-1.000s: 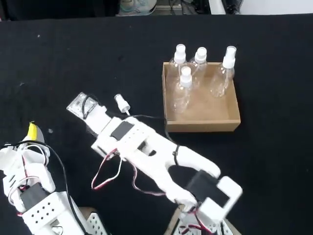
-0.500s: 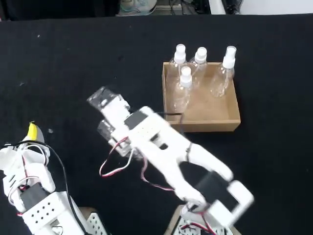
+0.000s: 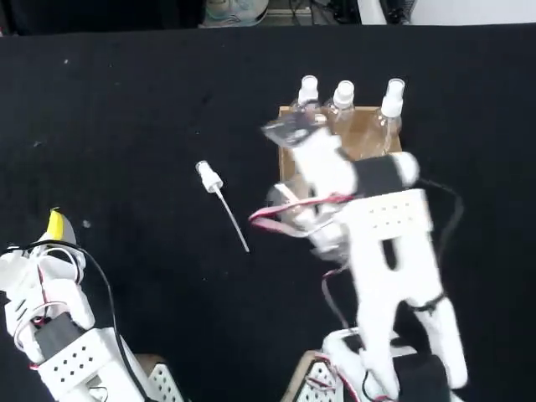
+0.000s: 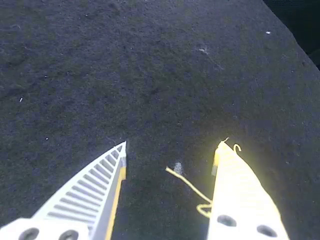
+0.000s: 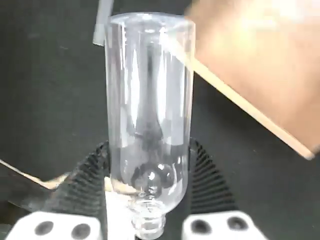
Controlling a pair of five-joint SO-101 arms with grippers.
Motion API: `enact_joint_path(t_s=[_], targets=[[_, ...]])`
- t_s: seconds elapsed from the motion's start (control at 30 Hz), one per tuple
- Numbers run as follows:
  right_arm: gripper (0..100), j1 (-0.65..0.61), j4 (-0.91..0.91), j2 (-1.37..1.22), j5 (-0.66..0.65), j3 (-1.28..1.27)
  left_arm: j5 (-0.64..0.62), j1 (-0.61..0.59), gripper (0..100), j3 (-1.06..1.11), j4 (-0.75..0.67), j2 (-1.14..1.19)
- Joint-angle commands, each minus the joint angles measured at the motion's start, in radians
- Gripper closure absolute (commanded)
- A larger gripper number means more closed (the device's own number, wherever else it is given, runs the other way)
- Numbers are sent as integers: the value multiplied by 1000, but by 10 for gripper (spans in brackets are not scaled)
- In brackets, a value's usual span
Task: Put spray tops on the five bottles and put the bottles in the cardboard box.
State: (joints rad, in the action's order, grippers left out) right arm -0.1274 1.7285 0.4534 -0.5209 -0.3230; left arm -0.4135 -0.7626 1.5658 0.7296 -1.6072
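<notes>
Plastic bottle: clamped by right fingers, upper centre.
Left fingers: spread apart, lower left.
Spray top: laid on bench.

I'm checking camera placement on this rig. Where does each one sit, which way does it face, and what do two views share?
High view: fixed above, looking down on the table, cardboard box, left arm and right arm.
Left wrist view: on the left arm, facing bare table past its own open left gripper.
Right wrist view: on the right arm, looking along the right gripper, shut on an uncapped bottle, with the box beyond.
Shared: high and right wrist views both show that bottle and the box.
</notes>
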Motion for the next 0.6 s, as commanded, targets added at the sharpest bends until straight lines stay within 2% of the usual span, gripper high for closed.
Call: enact_joint_path(t_s=[0.0,0.33,0.43,0.57], targets=[[983,233,34,30,-187,-16,-11,-1,730,-59,-21,-8],[982,853,-17,28,-620,-33,-11,-1,730,-59,-21,-8],[982,1014,-137,12,-638,-62,-11,-1,730,-59,-21,-8],[983,1106,-245,-87,-634,-110,-11,1,730,-59,-21,-8]])
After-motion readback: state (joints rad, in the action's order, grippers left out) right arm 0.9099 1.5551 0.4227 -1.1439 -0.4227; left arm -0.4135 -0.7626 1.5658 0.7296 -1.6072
